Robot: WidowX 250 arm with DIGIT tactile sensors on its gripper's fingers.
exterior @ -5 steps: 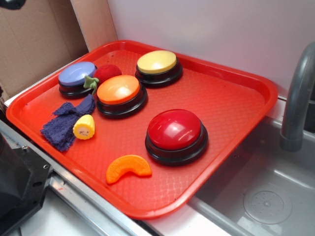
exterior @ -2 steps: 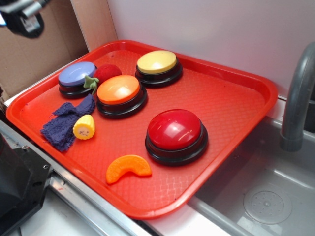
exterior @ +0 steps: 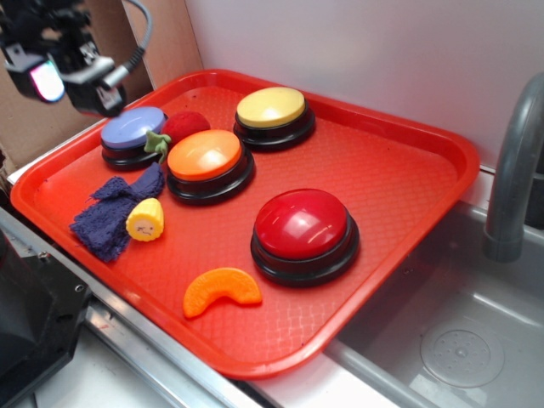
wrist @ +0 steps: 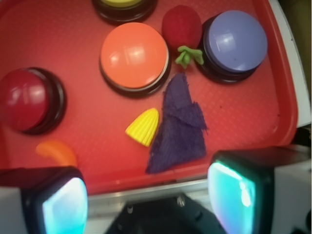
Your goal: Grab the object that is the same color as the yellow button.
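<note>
Approach to corn cob [wrist: 143,127], jaws wide open, empty.
Near to far: cob touches purple cloth [wrist: 181,126] on tray [exterior: 408,170]; yellow button [exterior: 270,108] at back. Risk: we snag cloth w/ cob.

Gripper [exterior: 64,81] raised at upper left of exterior view, cable trailing behind; fingers [wrist: 56,202] spread wide (pads lit cyan in wrist view), nothing held.

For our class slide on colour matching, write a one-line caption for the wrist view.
Open gripper above a red tray, yellow toy corn beside a purple cloth, below the orange button.
</note>
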